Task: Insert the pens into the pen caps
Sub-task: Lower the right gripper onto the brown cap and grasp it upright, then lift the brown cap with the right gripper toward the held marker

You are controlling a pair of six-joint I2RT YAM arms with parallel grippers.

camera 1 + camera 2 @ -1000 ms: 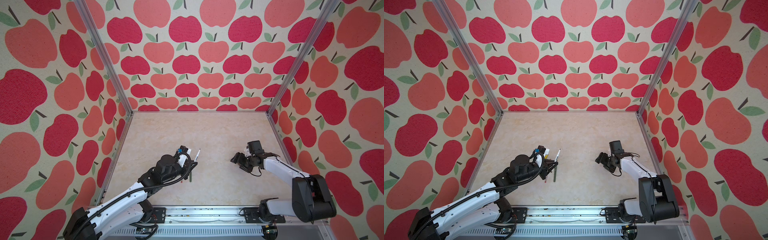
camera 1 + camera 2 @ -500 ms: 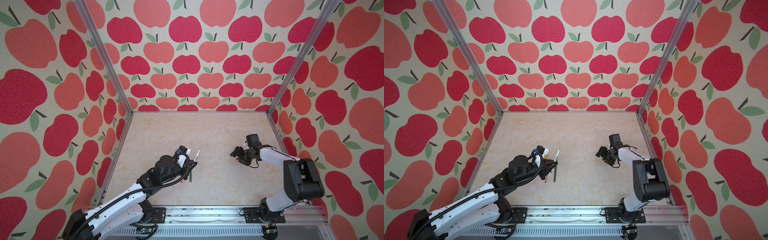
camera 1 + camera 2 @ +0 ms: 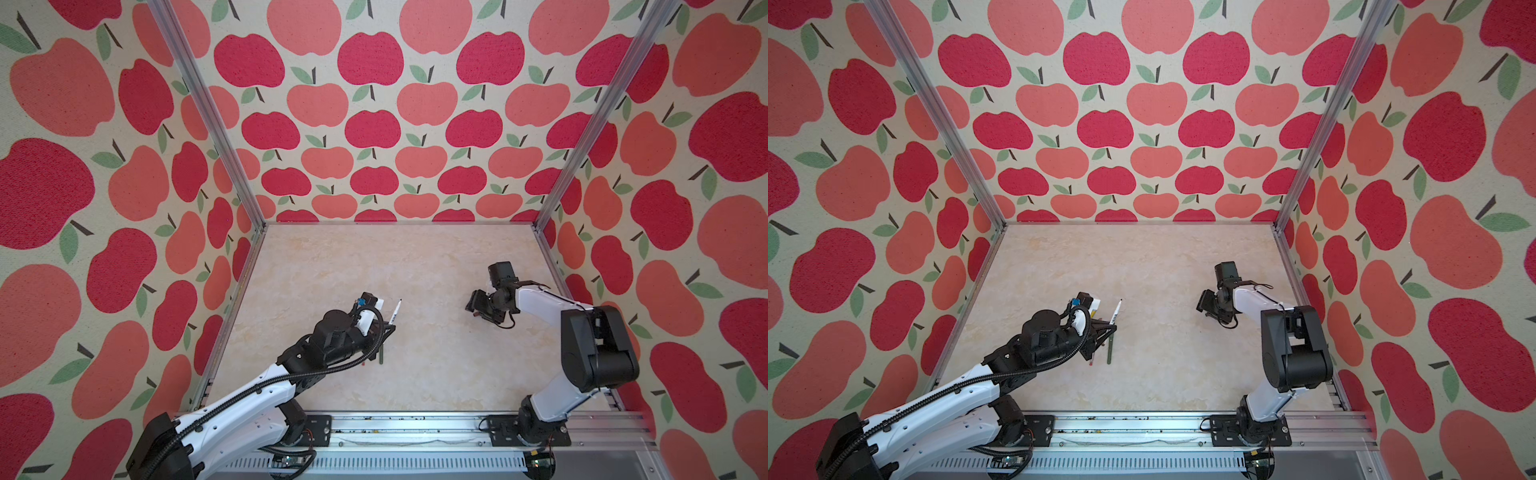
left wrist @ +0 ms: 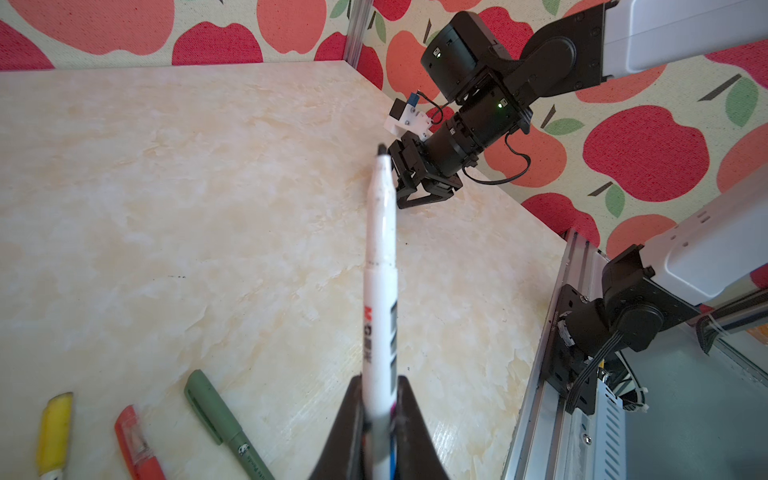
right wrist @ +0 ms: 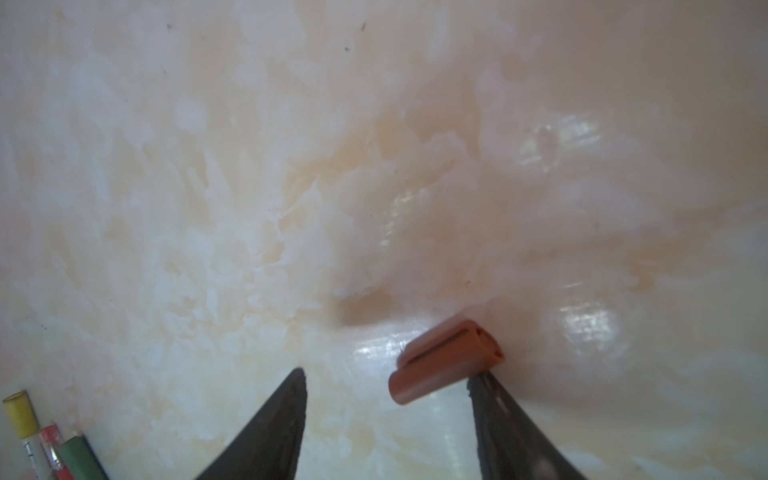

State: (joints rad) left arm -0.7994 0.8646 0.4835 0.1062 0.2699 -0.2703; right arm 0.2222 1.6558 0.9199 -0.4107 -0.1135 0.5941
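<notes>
My left gripper (image 4: 379,399) is shut on a white pen with a dark tip (image 4: 380,270), which points up and away toward the right arm. Both top views show this pen (image 3: 395,312) (image 3: 1115,313) sticking out beyond the left gripper. My right gripper (image 5: 386,376) is open, low over the table. A brown pen cap (image 5: 446,361) lies on its side just ahead of one fingertip (image 5: 478,384), not between the jaws. In the top right view the right gripper (image 3: 473,305) (image 3: 1202,303) hides the cap.
Three more pens lie side by side on the table below the left gripper: a yellow-capped one (image 4: 54,432), a red one (image 4: 137,444) and a green one (image 4: 224,419) (image 3: 381,355). Apple-patterned walls enclose the table, and a metal rail (image 3: 415,432) runs along its front.
The right arm has folded its elbow up and back while its gripper stayed near the cap with the jaws narrowing. The left arm and its pen have not moved.
</notes>
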